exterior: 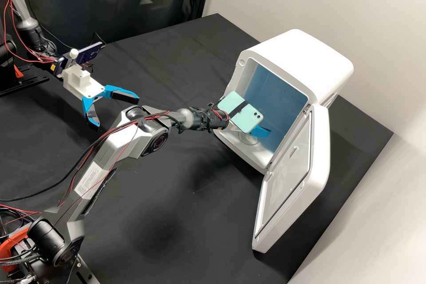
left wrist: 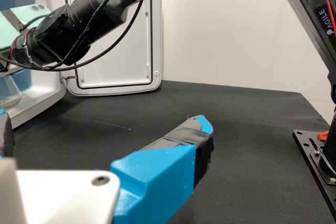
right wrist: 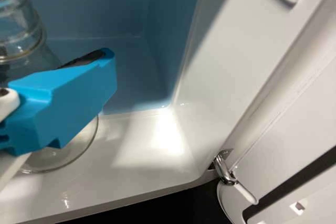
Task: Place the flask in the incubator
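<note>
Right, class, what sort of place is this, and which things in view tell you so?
Most likely a robotics lab mocked up as a laboratory bench: two wired robot arms over a black bench, a white incubator with its door open, and a glass flask in its opening.

Plastic, glass and cloth, mostly

That incubator (exterior: 306,62) is glossy white plastic, smooth blue inside, with a metal hinge (right wrist: 226,166); flask (right wrist: 21,35) is clear glass; counter (exterior: 186,213) is matt black cloth; left tool (left wrist: 102,129) fingers (left wrist: 157,177) are matt blue plastic, one tip wrapped in grey tape (left wrist: 184,139).
</note>
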### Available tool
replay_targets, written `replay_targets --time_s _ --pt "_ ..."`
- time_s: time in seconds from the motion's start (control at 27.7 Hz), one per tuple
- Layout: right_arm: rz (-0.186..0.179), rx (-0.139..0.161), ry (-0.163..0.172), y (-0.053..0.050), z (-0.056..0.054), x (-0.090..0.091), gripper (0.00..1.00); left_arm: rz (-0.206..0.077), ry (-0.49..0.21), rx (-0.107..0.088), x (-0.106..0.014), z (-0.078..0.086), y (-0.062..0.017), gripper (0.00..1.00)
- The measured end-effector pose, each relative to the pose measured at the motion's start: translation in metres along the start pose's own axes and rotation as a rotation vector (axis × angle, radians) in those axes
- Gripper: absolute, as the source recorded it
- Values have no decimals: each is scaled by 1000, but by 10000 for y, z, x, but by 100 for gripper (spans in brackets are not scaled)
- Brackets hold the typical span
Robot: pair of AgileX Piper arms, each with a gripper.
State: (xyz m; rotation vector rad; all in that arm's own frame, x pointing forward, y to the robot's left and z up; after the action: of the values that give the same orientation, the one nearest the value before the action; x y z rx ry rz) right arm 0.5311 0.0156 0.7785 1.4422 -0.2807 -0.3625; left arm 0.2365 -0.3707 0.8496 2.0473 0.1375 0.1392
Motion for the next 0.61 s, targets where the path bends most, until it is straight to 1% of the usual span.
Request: replay_targets --time_s 0.11,0.29,0.32,0.36,0.43,0.61 --pt "0 0 0 0 0 0 100 0 0 0 0 0 0 100" --pt "0 11 1 0 -1 0 100 0 0 0 0 0 0 100" --pt "1 20 3 1 -3 0 100 0 0 0 0 0 0 100" --pt "1 23 4 1 -4 0 100 0 0 0 0 0 0 100" --pt "3 35 9 2 -8 0 100 0 0 0 0 0 0 100" --pt "6 42 27 5 -12 2 100 0 0 0 0 0 0 100"
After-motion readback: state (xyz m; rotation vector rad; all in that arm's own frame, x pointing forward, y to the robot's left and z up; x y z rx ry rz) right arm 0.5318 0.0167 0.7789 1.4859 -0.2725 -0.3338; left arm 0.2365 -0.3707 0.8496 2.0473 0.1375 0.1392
